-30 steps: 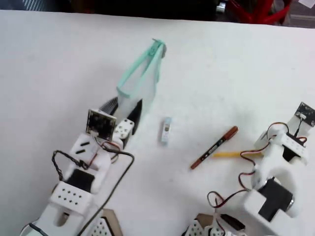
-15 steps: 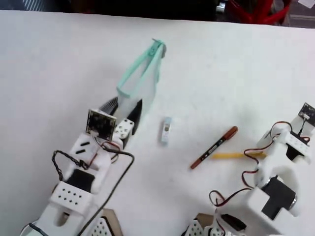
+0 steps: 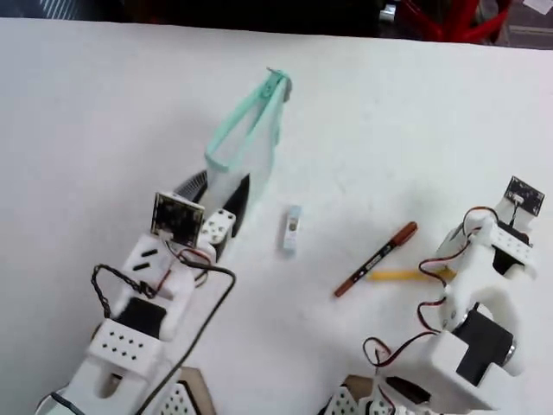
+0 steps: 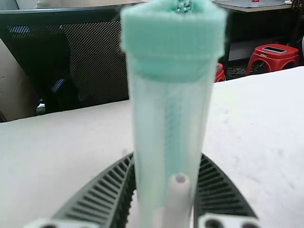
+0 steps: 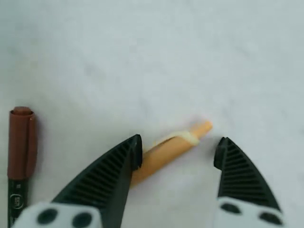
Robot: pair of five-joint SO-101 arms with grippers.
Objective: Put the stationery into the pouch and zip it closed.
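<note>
Little of the job looks done, by my reading. The pouch point(image 3: 246, 147) stands on edge on the worktop point(image 3: 104, 104), its green zip edge uppermost. The left fingers point(image 4: 107, 190) are closed narrowly on its near end, one on each flank, holding it upright. In the left wrist view a pale rod-like shape shows low against the pouch. I cannot tell whether it is something already inside or part of the arm.

Three things lie outside the pouch, all on the side where the right arm stands. A small white piece point(image 3: 292, 229), perhaps an eraser, is just beside the pouch's near end. The brown marker point(image 3: 377, 259) is farther out. The yellow pencil point(image 3: 402, 274) is farthest from the pouch and ends just beside the marker's lower part. All three have yet to go in, and the zip has yet to be closed. How far the zip stands open I cannot tell.

The right fingers point(image 5: 111, 175) are spread wide and hold nothing. They hang low over the pencil's end that points away from the pouch. The pencil's tip lies in the gap between them, nearer one finger than the other, and its shaft runs off beneath or right against the other finger. Whether they touch is not clear. The marker's cap lies outside the gap, beside the same finger.
</note>
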